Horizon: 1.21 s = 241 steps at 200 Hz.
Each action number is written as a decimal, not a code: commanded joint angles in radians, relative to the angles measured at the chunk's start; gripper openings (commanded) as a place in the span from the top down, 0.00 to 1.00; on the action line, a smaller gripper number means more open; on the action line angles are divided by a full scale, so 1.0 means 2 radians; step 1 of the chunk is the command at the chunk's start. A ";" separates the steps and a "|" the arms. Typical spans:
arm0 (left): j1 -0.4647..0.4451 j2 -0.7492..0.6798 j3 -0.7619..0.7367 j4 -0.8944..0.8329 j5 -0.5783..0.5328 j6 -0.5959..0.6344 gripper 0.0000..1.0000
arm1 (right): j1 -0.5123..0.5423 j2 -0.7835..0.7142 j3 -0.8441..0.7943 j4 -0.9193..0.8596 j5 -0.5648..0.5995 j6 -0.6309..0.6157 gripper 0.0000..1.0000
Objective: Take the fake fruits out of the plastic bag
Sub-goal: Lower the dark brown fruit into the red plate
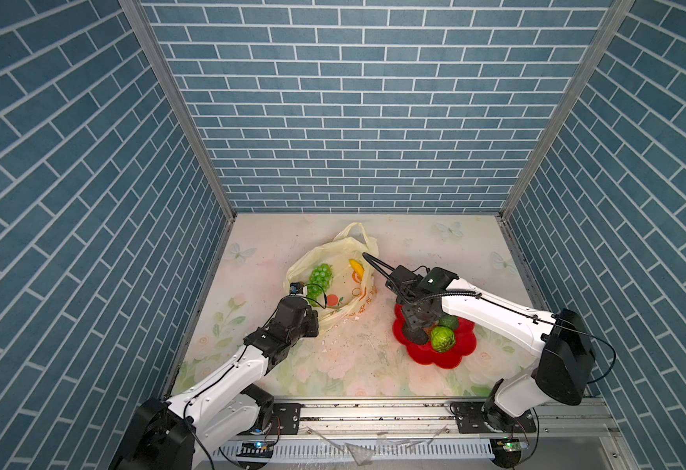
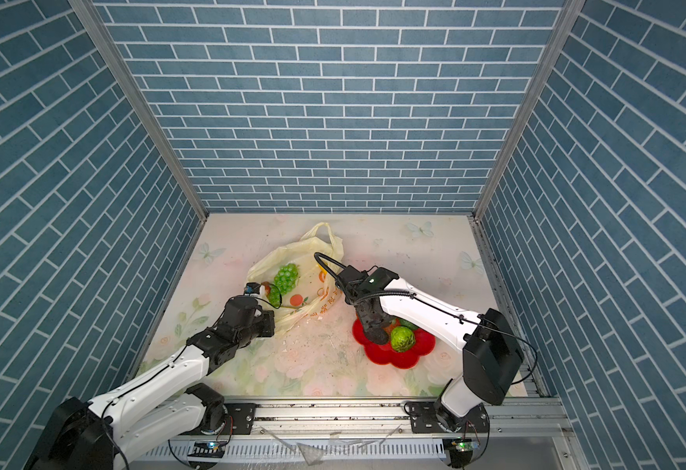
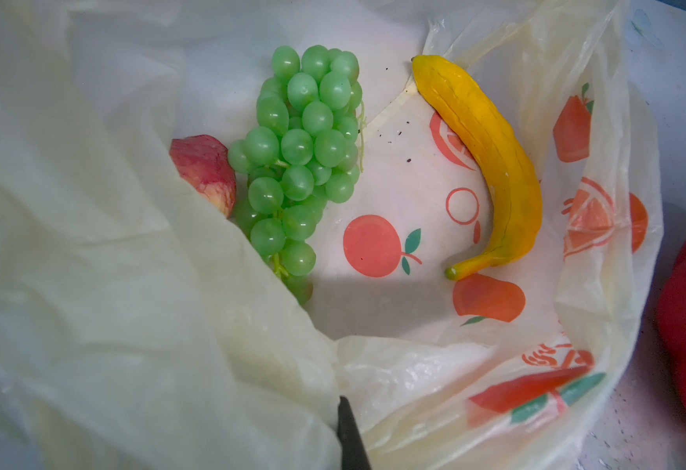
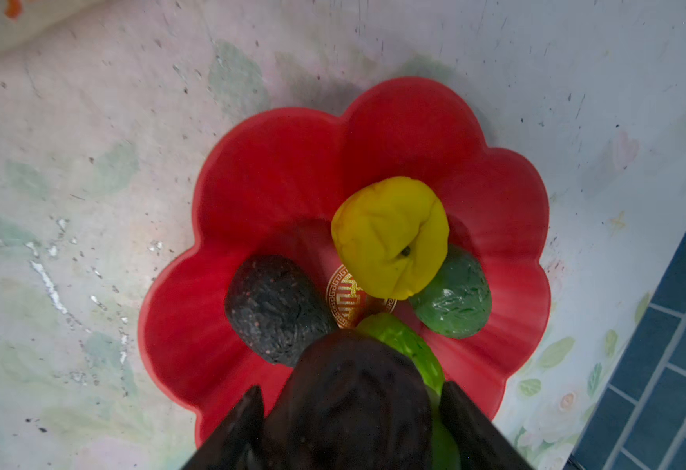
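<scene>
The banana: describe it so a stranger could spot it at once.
Find the cream plastic bag lying open left of the red plate. Inside, nearest the plate, lies the banana: long, curved and yellow, unlike the green grape bunch beside it.

In both top views bare table (image 1: pixel 353 362) is left open at lower centre. At right, the red plate (image 1: pixel 465 346) is overhung by the right gripper (image 1: pixel 415 331), clamped on a dark brown fruit (image 4: pixel 349 390). At centre left, the plastic bag (image 1: pixel 325 254) mouth is held agape by the left gripper (image 1: pixel 298 292).
</scene>
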State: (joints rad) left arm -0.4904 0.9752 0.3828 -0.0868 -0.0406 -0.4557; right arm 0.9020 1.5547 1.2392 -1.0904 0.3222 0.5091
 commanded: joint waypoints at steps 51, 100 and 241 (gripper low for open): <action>0.001 -0.006 -0.009 0.007 -0.005 0.003 0.99 | -0.009 0.025 -0.019 -0.023 0.031 0.023 0.33; 0.001 -0.005 -0.009 0.007 -0.005 0.003 0.99 | -0.014 0.046 -0.023 -0.015 0.039 0.020 0.32; 0.001 -0.006 -0.010 0.008 -0.007 0.003 0.99 | -0.017 0.098 -0.002 -0.042 0.082 0.020 0.31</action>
State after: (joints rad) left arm -0.4904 0.9741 0.3771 -0.0765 -0.0414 -0.4561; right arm 0.8711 1.7325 1.2163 -1.1309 0.4500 0.5190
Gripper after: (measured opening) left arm 0.046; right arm 0.688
